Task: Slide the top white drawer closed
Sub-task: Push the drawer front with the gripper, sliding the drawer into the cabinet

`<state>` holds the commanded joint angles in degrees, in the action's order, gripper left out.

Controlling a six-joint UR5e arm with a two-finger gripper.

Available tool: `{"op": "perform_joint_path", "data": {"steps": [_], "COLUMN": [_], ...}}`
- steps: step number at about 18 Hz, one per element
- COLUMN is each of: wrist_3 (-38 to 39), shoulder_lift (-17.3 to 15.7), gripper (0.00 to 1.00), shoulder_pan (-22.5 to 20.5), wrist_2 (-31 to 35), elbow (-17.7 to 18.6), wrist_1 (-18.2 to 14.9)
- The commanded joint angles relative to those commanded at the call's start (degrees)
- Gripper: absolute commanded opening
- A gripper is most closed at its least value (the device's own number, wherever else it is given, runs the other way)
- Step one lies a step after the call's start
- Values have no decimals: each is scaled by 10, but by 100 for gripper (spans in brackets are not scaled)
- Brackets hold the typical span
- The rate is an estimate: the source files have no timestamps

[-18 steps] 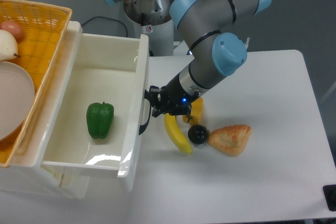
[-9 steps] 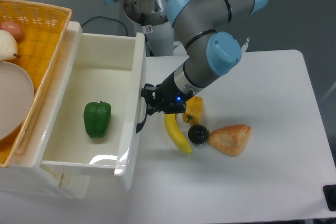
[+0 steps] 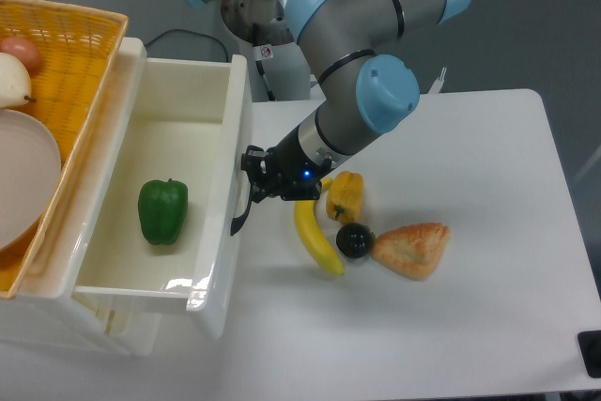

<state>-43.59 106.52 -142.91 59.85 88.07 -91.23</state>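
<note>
The top white drawer [image 3: 113,265] stands pulled out from the cabinet at the left, glossy and deep, with a green bell pepper [image 3: 162,210] lying inside. Its curved black handle [image 3: 238,211] is on the front panel facing right. My gripper [image 3: 254,178] presses against that front panel at the handle. Its dark fingers are close together, but I cannot make out whether they are shut.
An orange wicker basket [image 3: 80,63] with a white plate and onions sits on the cabinet top at the left. A banana [image 3: 315,238], a yellow pepper [image 3: 345,196], a black ball [image 3: 354,239] and a pastry [image 3: 411,249] lie on the white table [image 3: 470,326] just right of my gripper.
My gripper has moved left with the drawer front, and the drawer has slid further into the cabinet. The green pepper has shifted left with it.
</note>
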Motion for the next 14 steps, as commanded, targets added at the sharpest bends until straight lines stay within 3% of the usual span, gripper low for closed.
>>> {"op": "perform_joint_path", "data": {"steps": [14], "wrist_3": [20], "shoulder_lift": [-4], "gripper": [10], "shoulder_pan": [40], "wrist_2": [-18], "elbow": [0], "wrist_1": [-1]}}
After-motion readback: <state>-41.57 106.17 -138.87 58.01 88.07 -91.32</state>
